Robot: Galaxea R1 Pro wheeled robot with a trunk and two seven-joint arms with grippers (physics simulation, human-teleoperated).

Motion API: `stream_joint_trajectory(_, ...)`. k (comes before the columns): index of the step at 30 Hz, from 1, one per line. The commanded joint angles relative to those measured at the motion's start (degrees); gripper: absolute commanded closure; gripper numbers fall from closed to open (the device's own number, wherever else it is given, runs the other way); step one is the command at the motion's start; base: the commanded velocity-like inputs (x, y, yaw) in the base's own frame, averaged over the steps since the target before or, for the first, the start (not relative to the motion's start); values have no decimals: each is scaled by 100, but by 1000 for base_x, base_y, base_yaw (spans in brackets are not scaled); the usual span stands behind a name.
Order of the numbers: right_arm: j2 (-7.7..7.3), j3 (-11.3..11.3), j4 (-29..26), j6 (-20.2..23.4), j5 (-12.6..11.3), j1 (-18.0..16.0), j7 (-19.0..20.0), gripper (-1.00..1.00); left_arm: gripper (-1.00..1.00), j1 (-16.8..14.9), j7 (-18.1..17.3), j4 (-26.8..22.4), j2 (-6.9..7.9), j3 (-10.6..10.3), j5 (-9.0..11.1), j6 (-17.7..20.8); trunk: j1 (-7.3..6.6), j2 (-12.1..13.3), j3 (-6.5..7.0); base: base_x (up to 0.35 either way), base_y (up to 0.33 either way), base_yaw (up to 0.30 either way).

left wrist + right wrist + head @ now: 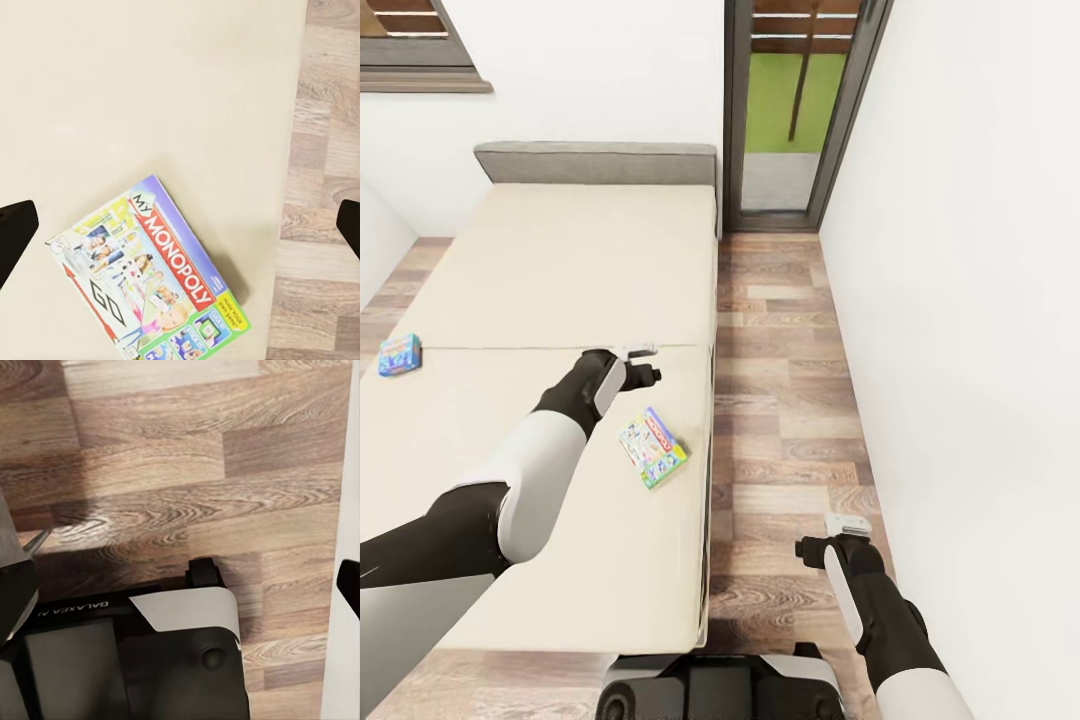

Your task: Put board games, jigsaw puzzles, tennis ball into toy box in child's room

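2 board games lie on the bed; the left gripper, fingers spread, hovers just above the Monopoly box.
It looks light, stiff and flat: pinch across a raised edge.

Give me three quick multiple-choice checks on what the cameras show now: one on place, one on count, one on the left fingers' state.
1. Where does the Monopoly box lie?
A. on the floor
B. on the bed, near its floor-side edge
C. against the headboard

2. How many board games lie on the bed?
A. one
B. two
C. three

3. What is the left gripper doing?
A. hanging open above the mattress, empty
B. clamped on the Monopoly box
C. clamped on the blue box

Key: 1 B, the floor planks start just beside it; 2 B, Monopoly plus the blue box; 3 A, the left wrist view shows fingers spread wide, the box below.
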Motion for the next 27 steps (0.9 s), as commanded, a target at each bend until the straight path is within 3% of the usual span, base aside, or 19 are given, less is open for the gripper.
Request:
stream_joint_trajectory(1,4,-8,-7,24,-19,-2,-23,-100,-100,-3,19,-28,-6,30,4,30,3,-10,-17,0,0,0)
stream_joint_trajectory(9,5,-8,-10,24,-19,-2,-23,-100,-100,-27,16,-399,-15,22,-13,82,3,-10,-92,0,0,0)
stream_joint_trajectory(27,5,-8,-10,24,-19,-2,-23,-100,-100,-40,52,-484,-15,12,-31,87,3,-10,-260,0,0,0)
